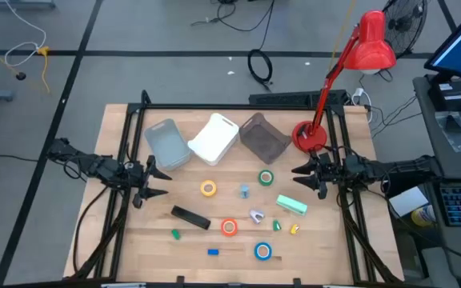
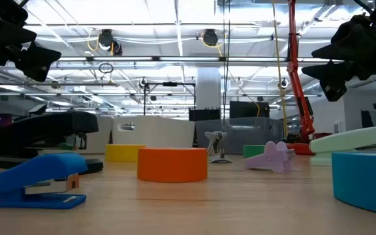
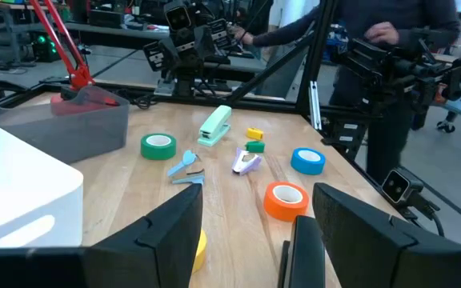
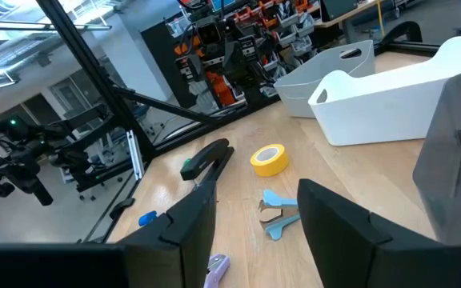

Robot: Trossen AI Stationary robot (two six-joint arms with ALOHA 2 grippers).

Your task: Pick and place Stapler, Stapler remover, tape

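Observation:
Four tape rolls lie flat on the wooden table: yellow (image 1: 208, 189), green (image 1: 266, 178), orange (image 1: 229, 227) and blue (image 1: 262, 252). A black stapler (image 1: 190, 217) lies left of centre and a mint stapler (image 1: 291, 205) to the right. A pale blue stapler remover (image 1: 245, 190) and a purple one (image 1: 257, 215) lie between them. My left gripper (image 1: 152, 182) hovers open at the table's left side, above the table. My right gripper (image 1: 301, 178) hovers open at the right side, near the green roll. Both point toward the middle.
Three bins stand in a row at the far side: grey-blue (image 1: 168, 144), white (image 1: 214, 138), dark grey (image 1: 263, 138). A red lamp's base (image 1: 309, 136) stands at the far right. Tiny coloured pieces, green (image 1: 175, 234), blue (image 1: 213, 251) and yellow (image 1: 294, 229), lie near the near edge.

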